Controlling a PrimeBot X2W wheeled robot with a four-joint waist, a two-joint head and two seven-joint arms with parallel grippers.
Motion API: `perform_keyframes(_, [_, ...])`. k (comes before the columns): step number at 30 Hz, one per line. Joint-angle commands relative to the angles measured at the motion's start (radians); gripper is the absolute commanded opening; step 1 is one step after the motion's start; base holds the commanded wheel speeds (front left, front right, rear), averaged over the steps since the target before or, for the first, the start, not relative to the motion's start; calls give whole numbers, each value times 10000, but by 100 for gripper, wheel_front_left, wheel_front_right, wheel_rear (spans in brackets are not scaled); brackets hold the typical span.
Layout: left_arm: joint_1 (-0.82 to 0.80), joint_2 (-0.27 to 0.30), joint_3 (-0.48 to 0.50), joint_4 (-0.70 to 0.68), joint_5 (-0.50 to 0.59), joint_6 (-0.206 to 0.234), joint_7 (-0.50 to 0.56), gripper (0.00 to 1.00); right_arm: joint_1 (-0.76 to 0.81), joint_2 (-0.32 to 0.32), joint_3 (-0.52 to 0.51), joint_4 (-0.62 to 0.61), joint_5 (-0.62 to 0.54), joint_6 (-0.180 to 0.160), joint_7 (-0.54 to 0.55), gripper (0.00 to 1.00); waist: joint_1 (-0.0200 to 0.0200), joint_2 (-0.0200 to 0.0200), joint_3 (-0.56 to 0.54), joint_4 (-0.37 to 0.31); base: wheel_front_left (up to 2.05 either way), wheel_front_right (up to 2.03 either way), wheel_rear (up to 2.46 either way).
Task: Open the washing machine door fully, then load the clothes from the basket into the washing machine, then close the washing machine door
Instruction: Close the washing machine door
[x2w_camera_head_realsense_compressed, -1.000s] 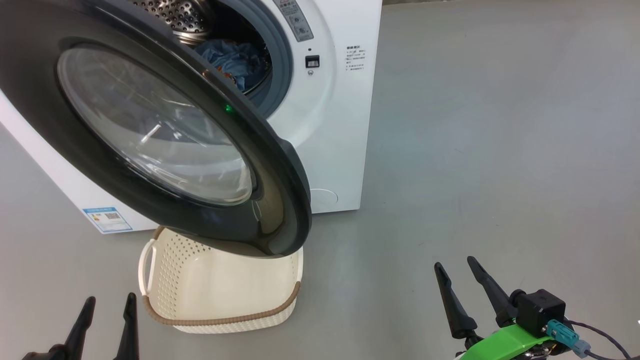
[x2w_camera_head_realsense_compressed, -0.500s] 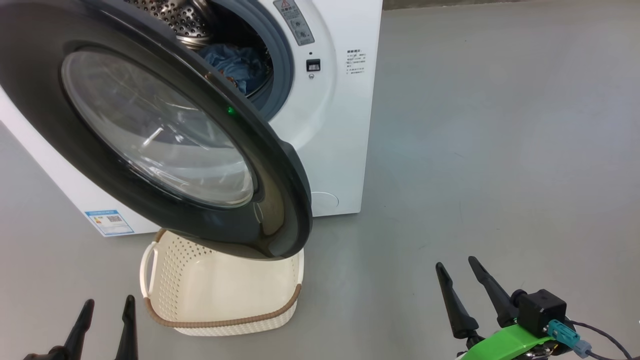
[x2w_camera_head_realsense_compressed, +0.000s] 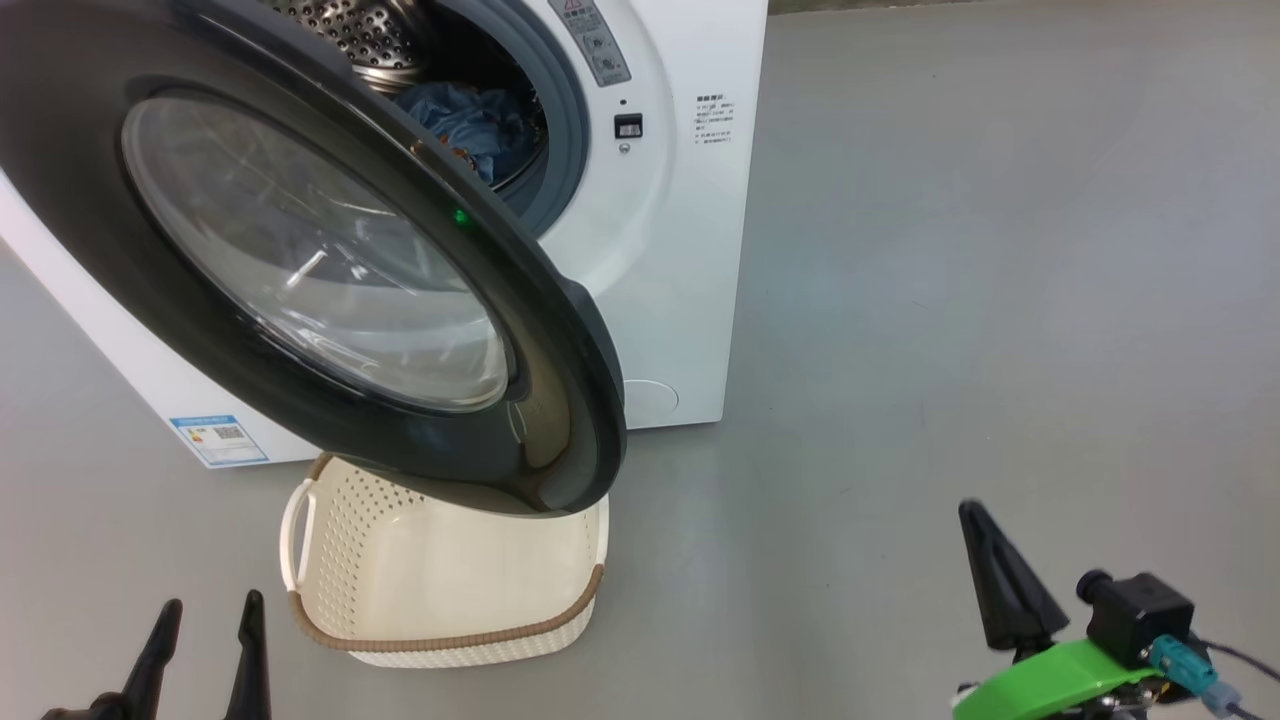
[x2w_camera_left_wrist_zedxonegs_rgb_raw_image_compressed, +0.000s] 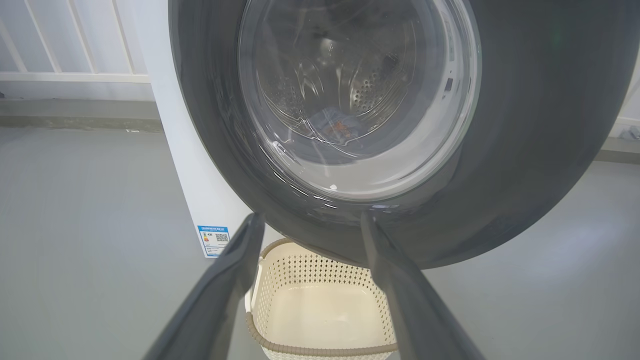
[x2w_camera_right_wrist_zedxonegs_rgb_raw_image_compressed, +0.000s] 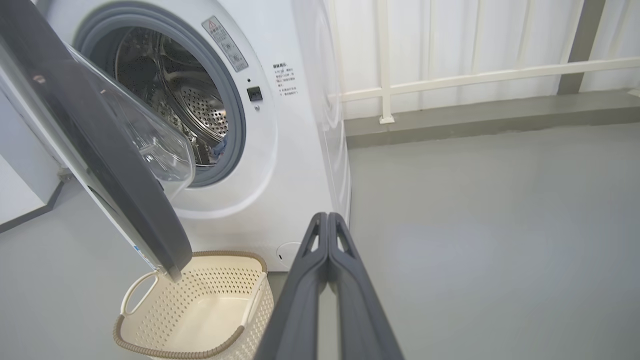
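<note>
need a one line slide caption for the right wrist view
Right gripper shut, facing the washing machine, its door open above the empty basket, blue clothes peeking from the drum.

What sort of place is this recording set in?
Probably a bare laundry corner or test space rather than a furnished home: a white front-loading washing machine and a cream perforated basket stand on a grey floor, with a white railing behind.
</note>
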Motion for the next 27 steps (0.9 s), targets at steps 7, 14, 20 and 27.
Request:
perform_keyframes(7, [-290,109,335,-148,21,-25,-64,100,-624,-1,846,-2402,35,16,-48,0,0,0,46,60,0,0,0])
perform_keyframes(14, [-389,107,290,-67,-65,-25,-64,100,-1073,-1,2124,-5090,125,16,-48,0,0,0,120,270,0,0,0])
perform_keyframes(20, [-477,79,174,-39,-122,-25,-65,100,-1570,-1,3714,-5978,-280,16,-48,0,0,0,201,567,0,0,0])
perform_keyframes(27, [-584,4,20,-6,-226,-25,-65,100,-2216,-1,5875,-4276,-701,16,-48,0,0,0,342,1040,0,0,0])
